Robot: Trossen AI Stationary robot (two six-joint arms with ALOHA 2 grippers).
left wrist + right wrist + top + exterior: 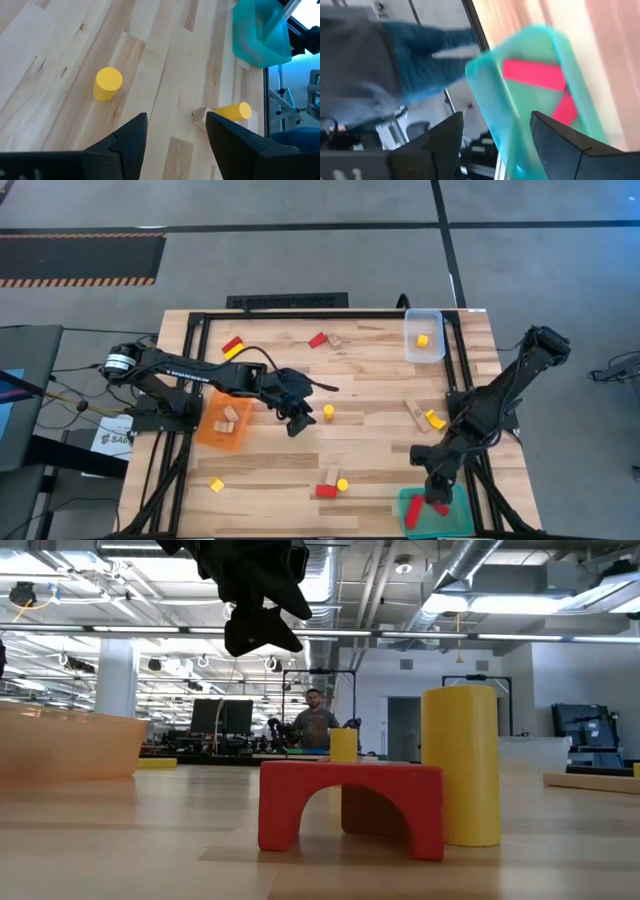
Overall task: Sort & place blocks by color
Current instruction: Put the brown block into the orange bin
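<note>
With two red blocks (423,506) lying in the green tray (460,520) at the desk's (370,395) corner, the right gripper (437,486) is hovering above, fingers apart and empty; the left gripper (297,420), fingers spread, is facing a yellow cylinder (328,412).

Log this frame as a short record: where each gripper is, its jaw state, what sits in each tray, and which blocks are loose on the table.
left gripper: open, empty, above the table beside the orange tray, near a yellow cylinder
right gripper: open, empty, over the green tray
orange tray: wood blocks
clear tray: one yellow block
green tray: two red blocks
loose on table: red, yellow and wood blocks, among them a red arch with a second yellow cylinder beside it
</note>
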